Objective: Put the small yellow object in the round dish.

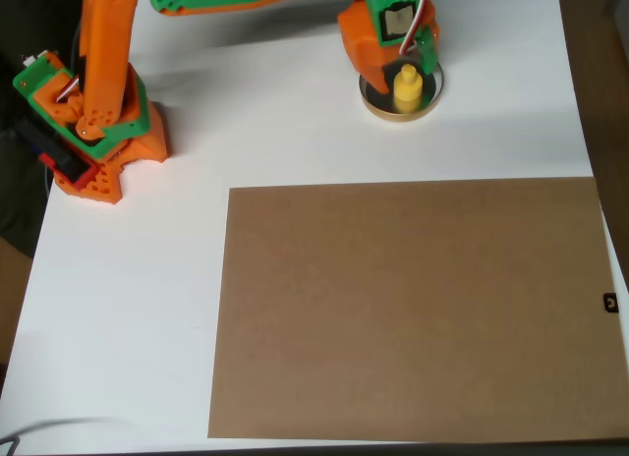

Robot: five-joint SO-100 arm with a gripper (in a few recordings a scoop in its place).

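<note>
Yellow plastic marks the small yellow object (407,88), a squat bottle-like piece with a narrower knob on top, standing upright inside the round dish (432,94) at the far side of the white worktop (295,112), right of centre in the overhead view. The dish shows a pale tan rim and a dark inside. The orange and green gripper (397,75) hangs directly over the dish's far-left part, its body covering that portion of the rim, and its tip sits right at the yellow piece. Whether the jaws are clamped on the piece or let go cannot be told from above. The arm's orange base (93,142) stands at the far left of the worktop, well apart from the dish. A large brown board (413,309) lies flat over the near right part of the worktop.
</note>
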